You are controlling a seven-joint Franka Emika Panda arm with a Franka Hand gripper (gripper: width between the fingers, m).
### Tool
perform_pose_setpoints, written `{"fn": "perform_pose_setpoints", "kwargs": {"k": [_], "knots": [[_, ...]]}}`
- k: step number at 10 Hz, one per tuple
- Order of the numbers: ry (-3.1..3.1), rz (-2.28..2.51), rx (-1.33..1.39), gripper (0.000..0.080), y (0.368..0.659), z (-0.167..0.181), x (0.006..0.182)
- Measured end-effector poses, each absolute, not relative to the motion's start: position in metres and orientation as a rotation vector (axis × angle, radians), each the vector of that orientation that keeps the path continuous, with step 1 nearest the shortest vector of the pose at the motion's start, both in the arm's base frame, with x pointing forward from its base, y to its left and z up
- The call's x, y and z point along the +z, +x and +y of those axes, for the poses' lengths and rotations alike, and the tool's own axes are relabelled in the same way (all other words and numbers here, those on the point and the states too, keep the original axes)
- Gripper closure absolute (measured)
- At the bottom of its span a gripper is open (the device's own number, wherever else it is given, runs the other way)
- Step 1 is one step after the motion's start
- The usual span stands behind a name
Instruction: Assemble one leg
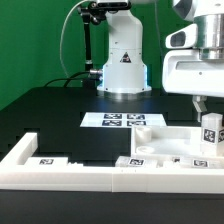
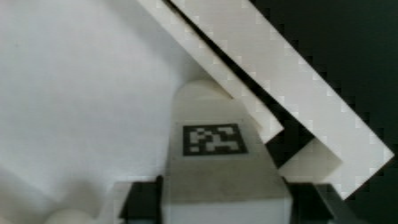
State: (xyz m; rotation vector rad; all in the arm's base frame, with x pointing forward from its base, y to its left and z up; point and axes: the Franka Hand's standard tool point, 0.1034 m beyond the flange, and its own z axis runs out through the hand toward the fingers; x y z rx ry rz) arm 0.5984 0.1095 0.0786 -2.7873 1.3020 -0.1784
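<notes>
On a black desk, a long white wall with small tags just behind it runs along the near edge, from the exterior view's left to its right edge. Farther back, near the centre, the marker board lies flat on the desk, and beyond it stands the white base of the arm, well apart from the parts in front. To the right of centre lies the wide white panel with raised edges, just beyond the near wall. At the exterior view's far right the hand hangs low over that panel, and the leg, a short white post with a square tag on its side, stands upright directly beneath it. The wrist view looks down the leg: its tagged face shows between the two dark fingers, which sit against its sides, so the hand is clamped on the leg. In that view the leg's tip lies over the flat white face of the panel, close beside a raised white edge; whether the tip touches the panel cannot be told.
</notes>
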Motion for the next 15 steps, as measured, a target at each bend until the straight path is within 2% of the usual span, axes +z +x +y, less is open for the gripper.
{"fn": "perform_pose_setpoints", "kwargs": {"k": [1, 2, 4, 9, 13, 15], "knots": [[-2.779, 1.315, -0.177, 0.0435, 0.5983, 0.1096, 0.0783], [-2.805, 1.264, -0.18, 0.0435, 0.5984, 0.1093, 0.0786], [-2.876, 1.105, -0.188, 0.0181, 0.5986, 0.1117, 0.0806], [-3.074, 0.504, -0.205, 0.0151, 0.5985, 0.1115, 0.0796], [-3.169, -0.308, -0.213, 0.0151, 0.6012, 0.1135, 0.0778], [-3.153, -0.566, -0.209, 0.0151, 0.6026, 0.1159, 0.0777]]}}
